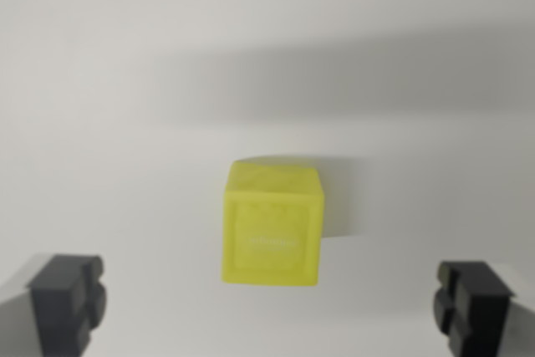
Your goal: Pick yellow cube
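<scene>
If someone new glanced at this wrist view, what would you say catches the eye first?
The yellow cube stands out at once, bright on a plain white surface, just below the middle of the picture. Next come the two dark fingertips of the hand, set wide apart in the bottom corners, with the cube between them and clear of both. A broad soft shadow crosses the surface above the cube.

Translucent plastic yellow cube (272,223) on matt white table (100,123).

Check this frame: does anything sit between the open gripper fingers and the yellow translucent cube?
Nothing visible does. The yellow translucent cube sits alone on the plain white surface, and the gripper is open with one dark finger on each side below it.
</scene>
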Robot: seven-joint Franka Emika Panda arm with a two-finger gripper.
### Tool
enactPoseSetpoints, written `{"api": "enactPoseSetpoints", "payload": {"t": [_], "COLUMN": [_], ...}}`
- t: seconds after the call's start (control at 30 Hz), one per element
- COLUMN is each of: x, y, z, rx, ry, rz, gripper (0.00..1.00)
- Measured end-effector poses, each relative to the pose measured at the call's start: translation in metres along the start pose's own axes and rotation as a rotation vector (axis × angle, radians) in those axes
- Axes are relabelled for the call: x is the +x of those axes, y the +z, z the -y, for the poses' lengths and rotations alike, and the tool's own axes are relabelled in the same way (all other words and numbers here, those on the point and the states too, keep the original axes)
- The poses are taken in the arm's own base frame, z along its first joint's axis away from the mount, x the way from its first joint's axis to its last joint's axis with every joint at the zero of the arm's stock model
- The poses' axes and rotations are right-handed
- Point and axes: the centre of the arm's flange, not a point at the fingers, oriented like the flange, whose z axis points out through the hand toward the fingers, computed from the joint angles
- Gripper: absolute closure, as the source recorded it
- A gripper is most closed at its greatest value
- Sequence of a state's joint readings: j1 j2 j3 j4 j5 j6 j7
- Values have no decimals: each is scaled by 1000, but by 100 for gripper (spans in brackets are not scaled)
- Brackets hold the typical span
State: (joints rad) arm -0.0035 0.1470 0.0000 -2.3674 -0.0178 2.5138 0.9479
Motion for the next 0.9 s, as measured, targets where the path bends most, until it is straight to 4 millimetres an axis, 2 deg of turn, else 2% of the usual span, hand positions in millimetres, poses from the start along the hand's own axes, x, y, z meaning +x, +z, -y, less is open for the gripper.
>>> {"api": "enactPoseSetpoints", "payload": {"t": [0.9], "x": [-15], "y": [45], "z": [-15], "rx": [3], "ry": [42], "rz": [4], "gripper": [0]}}
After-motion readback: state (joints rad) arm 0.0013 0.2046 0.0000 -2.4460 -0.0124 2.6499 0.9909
